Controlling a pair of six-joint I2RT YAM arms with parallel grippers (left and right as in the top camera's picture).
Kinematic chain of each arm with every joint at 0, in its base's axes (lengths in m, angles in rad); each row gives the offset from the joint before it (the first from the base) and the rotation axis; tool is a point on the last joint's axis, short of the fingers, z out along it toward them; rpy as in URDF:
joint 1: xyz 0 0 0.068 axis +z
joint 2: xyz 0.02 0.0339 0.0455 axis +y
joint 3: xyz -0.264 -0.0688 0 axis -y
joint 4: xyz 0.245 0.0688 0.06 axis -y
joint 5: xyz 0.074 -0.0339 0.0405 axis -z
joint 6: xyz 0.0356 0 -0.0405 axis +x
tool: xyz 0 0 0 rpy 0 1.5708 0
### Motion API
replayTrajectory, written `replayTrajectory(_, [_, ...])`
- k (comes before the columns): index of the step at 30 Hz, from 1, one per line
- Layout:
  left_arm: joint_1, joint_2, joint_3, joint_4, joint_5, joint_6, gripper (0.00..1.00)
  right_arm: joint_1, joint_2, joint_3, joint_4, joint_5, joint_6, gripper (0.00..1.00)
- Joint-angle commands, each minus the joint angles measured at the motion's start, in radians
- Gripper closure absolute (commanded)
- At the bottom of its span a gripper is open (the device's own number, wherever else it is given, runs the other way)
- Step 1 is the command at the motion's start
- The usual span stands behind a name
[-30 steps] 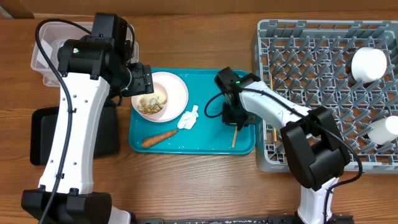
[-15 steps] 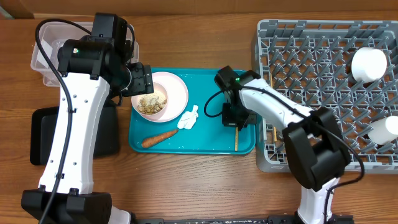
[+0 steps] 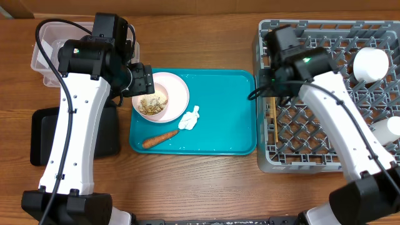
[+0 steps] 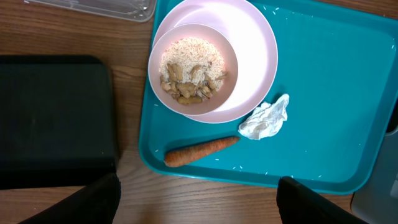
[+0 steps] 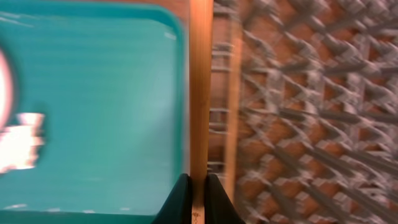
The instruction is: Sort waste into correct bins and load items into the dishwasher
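Note:
My right gripper (image 5: 199,186) is shut on a wooden chopstick (image 5: 200,93) and holds it over the left edge of the grey dish rack (image 3: 337,125). In the overhead view this gripper (image 3: 273,89) is mostly hidden under its arm. A second chopstick (image 5: 233,106) lies in the rack beside it (image 3: 272,125). My left gripper (image 4: 199,211) is open and empty, above the teal tray's left side. On the tray sit the pink bowl (image 4: 255,56) with food scraps (image 4: 189,78), a white tissue (image 4: 264,119) and a carrot (image 4: 200,151). The red wrapper is out of view.
The teal serving tray (image 3: 231,125) lies mid-table. A clear tub (image 3: 47,53) stands at the back left and a black tray (image 3: 44,134) lies in front of it. Two white cups (image 3: 370,62) (image 3: 387,131) stand in the rack's right side.
My right gripper has lifted the chopstick off the teal tray and carried it right and back to the rack's left edge. The left arm has not moved.

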Motion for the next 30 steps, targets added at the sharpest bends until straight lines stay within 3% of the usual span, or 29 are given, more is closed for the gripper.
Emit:
replayTrajectory(1, [-0.006,0.005,0.005,0.005,-0.006,-0.005,0.18,-0.048,0.019,-0.069,0.000,0.021,-0.078,0.96])
replayTrajectory(9, [-0.006,0.005,0.005,0.004,-0.006,-0.006,0.18,-0.068,0.019,-0.216,0.095,-0.058,-0.101,0.94])
replayTrajectory(11, [-0.007,0.005,0.005,0.004,-0.006,-0.007,0.18,-0.067,0.019,-0.227,0.109,-0.084,-0.104,0.87])
replayTrajectory(15, [-0.007,0.005,0.005,0.004,-0.006,-0.007,0.18,-0.067,0.018,-0.227,0.117,-0.085,-0.104,0.84])
replayTrajectory(19, [-0.007,0.005,0.005,0.004,-0.006,-0.006,0.17,-0.067,0.017,-0.227,0.109,-0.085,-0.103,0.74])
replayTrajectory(22, [-0.007,0.005,0.005,0.005,0.008,-0.006,0.17,-0.069,-0.005,-0.222,0.106,-0.082,-0.086,0.72])
replayTrajectory(26, [-0.020,0.005,0.005,0.031,0.044,-0.006,0.16,-0.101,-0.102,-0.166,0.106,-0.046,-0.038,0.63])
replayTrajectory(30, [-0.063,0.007,-0.005,0.080,0.043,-0.002,0.16,-0.179,-0.186,-0.134,0.106,-0.051,-0.017,0.41])
